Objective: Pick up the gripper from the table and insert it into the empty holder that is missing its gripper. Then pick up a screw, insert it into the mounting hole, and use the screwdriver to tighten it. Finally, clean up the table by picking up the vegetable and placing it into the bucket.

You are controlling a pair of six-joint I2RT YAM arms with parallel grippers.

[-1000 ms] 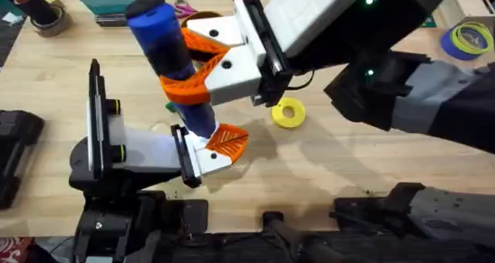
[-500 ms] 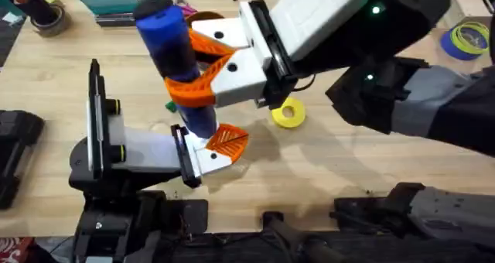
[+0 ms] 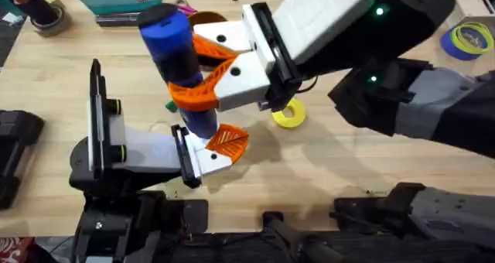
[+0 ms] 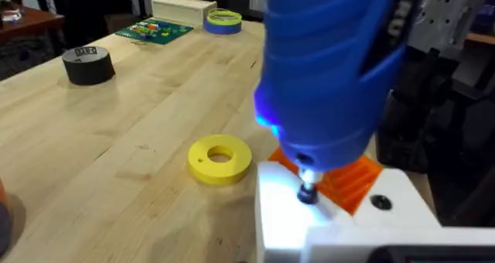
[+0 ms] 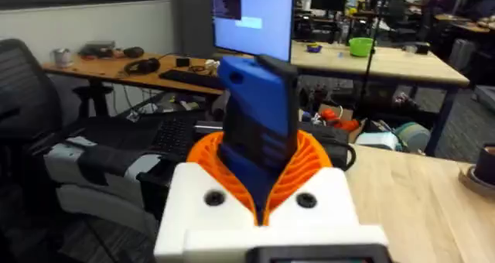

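Between the right gripper's closed orange pads stands the blue screwdriver, near upright, its metal tip touching a white holder of the left gripper, whose opening I cannot tell. An orange gripper finger sits on that mount. Just beyond, a yellow ring lies on the counter.

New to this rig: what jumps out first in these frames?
The blue screwdriver stands out, upright in the middle of the table, clamped in the right gripper between its orange ribbed pads. Its metal tip presses down on the white holder with the orange gripper seated in it, lit by the tool's own light. Next to them, a flat yellow ring lies on the wood.
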